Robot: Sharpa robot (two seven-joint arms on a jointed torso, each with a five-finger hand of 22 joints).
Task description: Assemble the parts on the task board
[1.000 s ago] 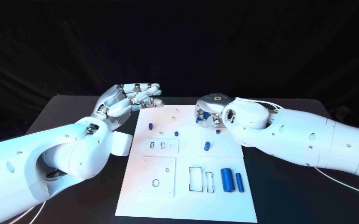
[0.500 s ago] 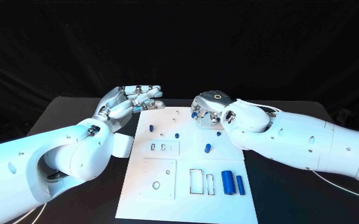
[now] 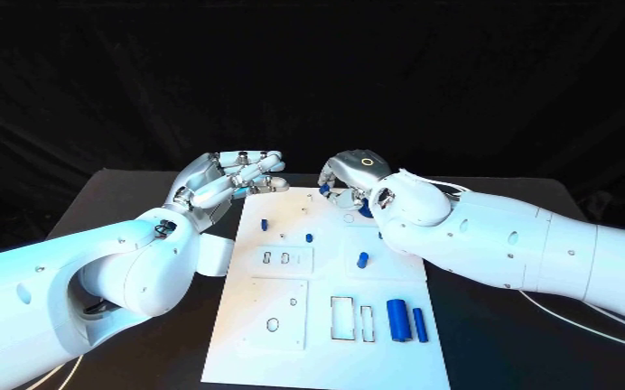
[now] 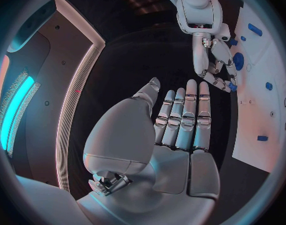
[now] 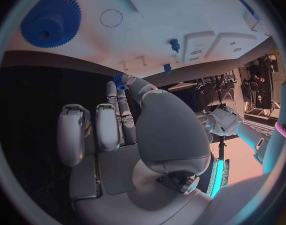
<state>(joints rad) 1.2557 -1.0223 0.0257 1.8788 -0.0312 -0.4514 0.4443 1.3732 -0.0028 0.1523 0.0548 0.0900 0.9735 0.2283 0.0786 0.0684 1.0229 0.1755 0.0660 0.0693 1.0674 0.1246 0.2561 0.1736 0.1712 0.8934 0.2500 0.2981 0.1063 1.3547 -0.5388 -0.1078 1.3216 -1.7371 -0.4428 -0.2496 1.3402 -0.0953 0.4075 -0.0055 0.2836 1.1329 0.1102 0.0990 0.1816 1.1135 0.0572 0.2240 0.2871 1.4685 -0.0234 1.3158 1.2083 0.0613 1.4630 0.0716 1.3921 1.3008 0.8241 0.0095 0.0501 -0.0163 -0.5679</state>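
Two hands hover at the far end of the board [image 3: 326, 318], one at each side. The left hand [image 3: 235, 176] hangs over the board's far left corner with its fingers straight, side by side, and holds nothing; the left wrist view shows the palm flat and bare. The right hand [image 3: 349, 178] sits over the far edge of the board, fingers curled down, and the right wrist view shows a small blue part [image 5: 120, 81] pinched between thumb and fingertip; the left wrist view shows that same blue piece at the tips of the right hand. Close under this hand lies a blue gear [image 5: 50, 20], flat on the board near a thin drawn circle [image 5: 112, 18]. Further along the board stand small blue pegs [image 3: 263, 223], one near the left edge, one near the middle, and a short one toward the right. Near the robot, two blue cylinders [image 3: 397, 320] lie side by side, just beside two narrow slots [image 3: 341, 318].
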